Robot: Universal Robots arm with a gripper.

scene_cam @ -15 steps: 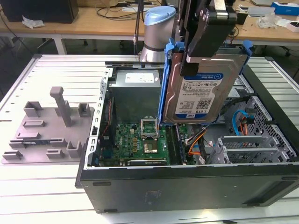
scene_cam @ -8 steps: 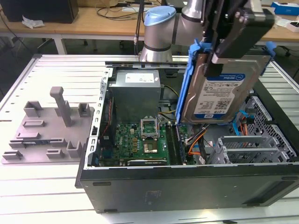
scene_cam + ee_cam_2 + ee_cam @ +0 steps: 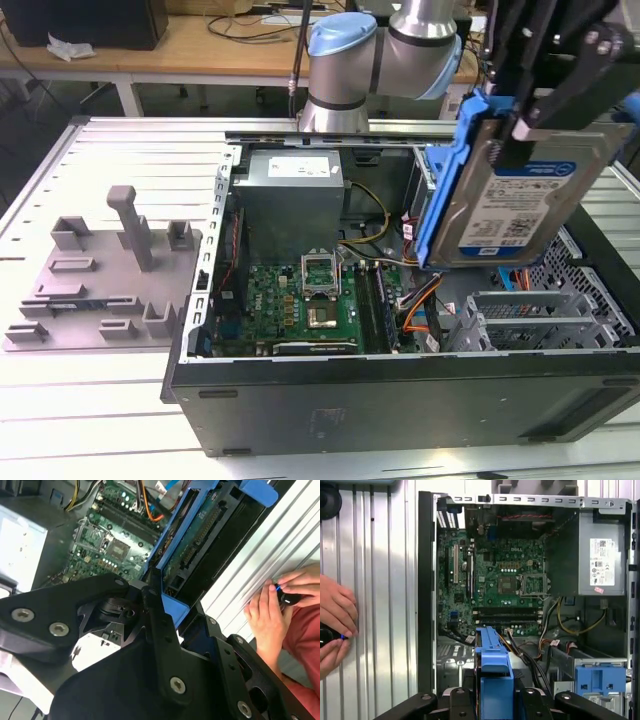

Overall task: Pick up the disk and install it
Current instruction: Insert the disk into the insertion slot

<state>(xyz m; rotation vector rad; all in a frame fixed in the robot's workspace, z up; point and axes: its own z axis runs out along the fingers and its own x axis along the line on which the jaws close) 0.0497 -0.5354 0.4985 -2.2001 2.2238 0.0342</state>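
Observation:
The disk (image 3: 510, 200), a silver hard drive with a blue-and-white label in a blue plastic carrier, hangs tilted in the air over the right side of the open computer case (image 3: 400, 400). My gripper (image 3: 525, 120) is shut on it from above, and its black fingers clamp the drive's two flat faces. In the first wrist view the disk (image 3: 494, 665) shows edge-on between the fingers of the gripper (image 3: 495, 700), above the case floor beside the motherboard (image 3: 505, 580). In the second wrist view the disk's (image 3: 200, 535) underside and connector show beyond the gripper (image 3: 160, 595).
The case holds a grey power-supply box (image 3: 295, 195), loose cables (image 3: 420, 300) and a drive bay with a blue latch (image 3: 600, 677). A grey plastic fixture (image 3: 100, 280) lies on the slatted table at the exterior view's left. A person's hands (image 3: 335, 615) rest on the table beside the case.

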